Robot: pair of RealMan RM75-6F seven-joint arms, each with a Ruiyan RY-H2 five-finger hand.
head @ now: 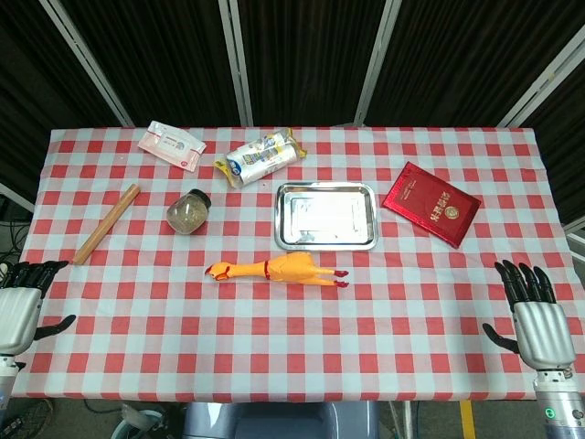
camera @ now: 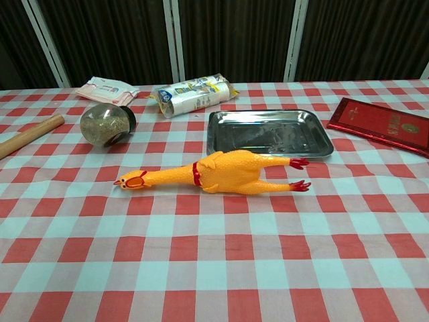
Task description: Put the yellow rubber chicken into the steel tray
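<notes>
Rubber chicken beside shiny steel tray

On the checked tablecloth there is one of each kind of thing, seven in all: one yellow rubber chicken near the middle; one steel tray just beyond it toward the far edge; one red booklet toward the right edge; one round glass jar left of the tray; one wooden rolling pin near the left edge; one rolled printed packet by the far edge; one pink-and-white pouch toward the far left corner

Two robot hands show: one left hand at the near left corner, one right hand at the near right corner
</notes>
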